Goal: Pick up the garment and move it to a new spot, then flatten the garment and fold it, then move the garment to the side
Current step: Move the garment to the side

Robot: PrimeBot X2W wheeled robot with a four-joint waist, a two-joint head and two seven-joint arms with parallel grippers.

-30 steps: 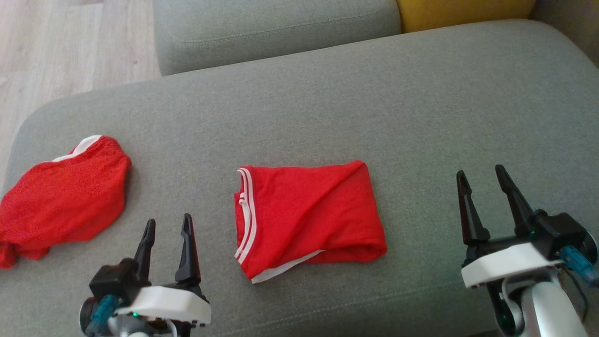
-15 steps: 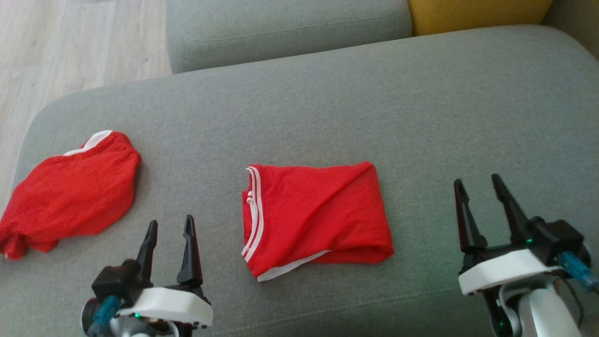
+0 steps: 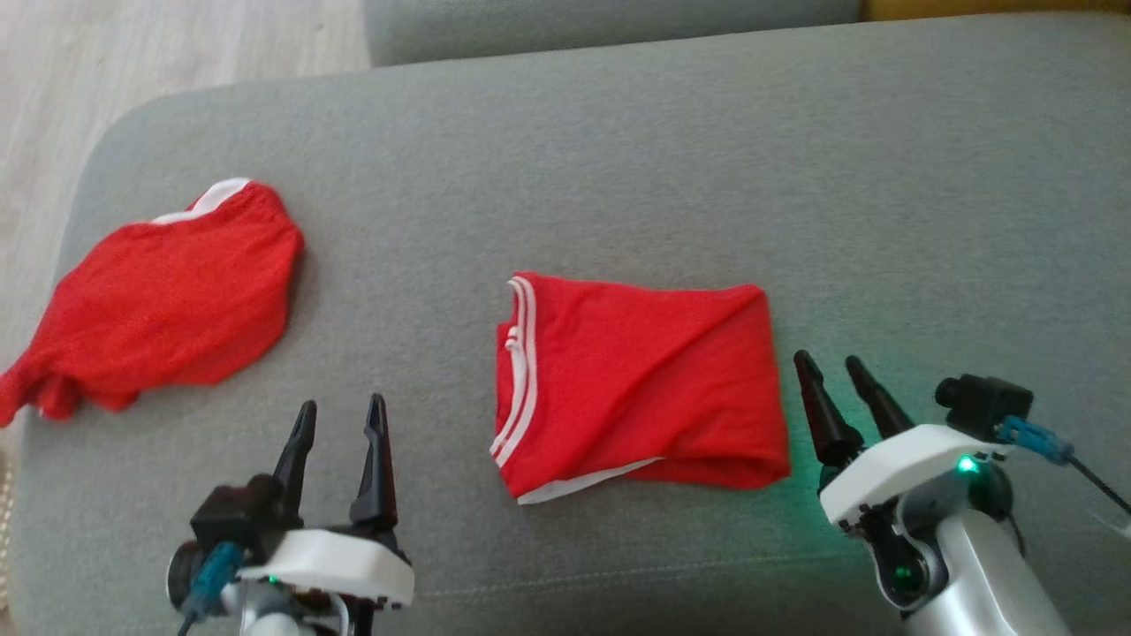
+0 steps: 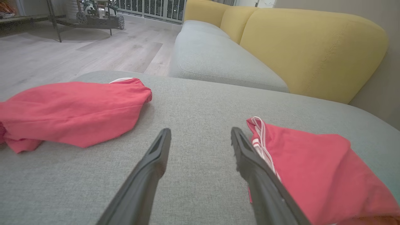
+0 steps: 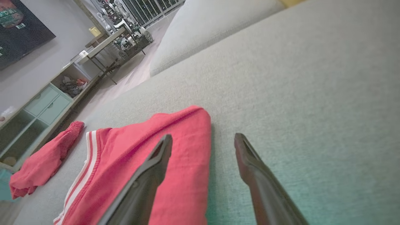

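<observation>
The garment (image 3: 636, 380) is red with white stripes and lies folded into a rough rectangle in the middle of the grey sofa cushion (image 3: 618, 159). My left gripper (image 3: 342, 403) hovers open to its left, apart from it. In the left wrist view, the left gripper (image 4: 200, 130) has the garment (image 4: 312, 168) just right of its right finger. My right gripper (image 3: 826, 358) is open at the garment's right edge. In the right wrist view, the right gripper (image 5: 203, 136) has its left finger over the garment's (image 5: 178, 147) edge and its right finger over bare cushion.
A second red garment (image 3: 168, 296) lies loosely heaped at the cushion's left end, near the edge above the wooden floor (image 3: 53, 71). Another grey cushion (image 3: 574, 22) lies beyond. A yellow backrest (image 4: 312, 47) rises at the right. Bare cushion stretches behind and right of the folded garment.
The camera has shifted, so everything sits further right and higher. The right gripper has moved left, close to the folded garment's right edge, and tilted. Both garments lie as before.
</observation>
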